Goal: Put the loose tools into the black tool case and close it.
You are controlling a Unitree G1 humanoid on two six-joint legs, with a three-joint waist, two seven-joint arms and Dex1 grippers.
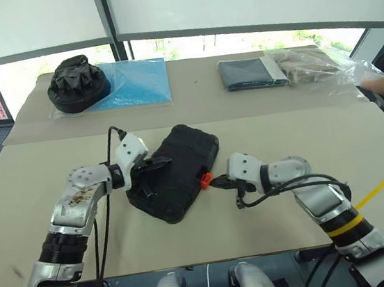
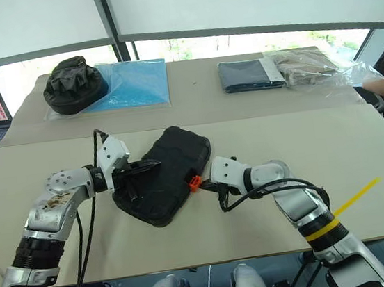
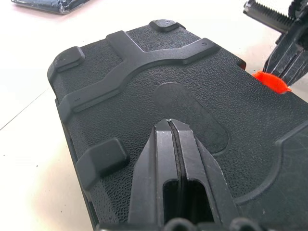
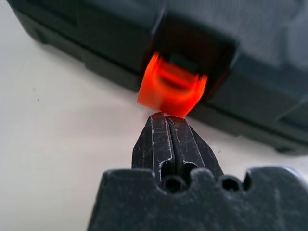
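Both grippers are pinched shut, empty: left gripper (image 1: pixel 158 163) on the closed case (image 1: pixel 181 167), right gripper (image 4: pixel 168 117) touching its latch (image 4: pixel 172 86). Bag (image 1: pixel 76 83), cloth (image 1: pixel 250 72) lie well beyond.

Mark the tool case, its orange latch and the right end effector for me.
black tool case (image 1: pixel 178 170): left eye view, middle of the closed lid.
orange latch (image 4: pixel 171 86): right wrist view, latch face.
right end effector (image 4: pixel 168 119): right wrist view, shut fingertips at the latch.

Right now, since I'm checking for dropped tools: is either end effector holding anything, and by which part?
Nothing is held. The left end effector rests shut on the tool case lid; the right one is shut at the orange latch.
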